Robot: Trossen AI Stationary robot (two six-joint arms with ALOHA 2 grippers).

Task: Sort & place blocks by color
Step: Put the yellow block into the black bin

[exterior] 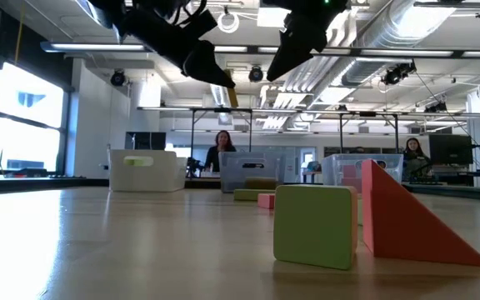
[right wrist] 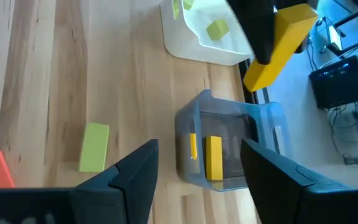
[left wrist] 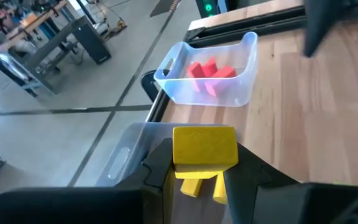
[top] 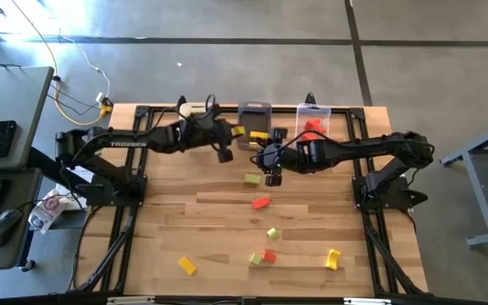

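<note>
Sorting partway: left gripper (left wrist: 197, 177) clamps yellow block (left wrist: 205, 148) above dark grey bin (right wrist: 229, 149) at 12 o'clock; right gripper (right wrist: 197, 171) fingers apart; seven blocks loose.

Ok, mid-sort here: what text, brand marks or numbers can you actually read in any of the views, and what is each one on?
"TROSSEN", in white letters on the left arm, read from the high view.
The packet beside the table's left edge carries print, too small to read.
The monitors in the room behind, in the low view, are too far off to read.
Blocks and bins: no lettering visible.
</note>
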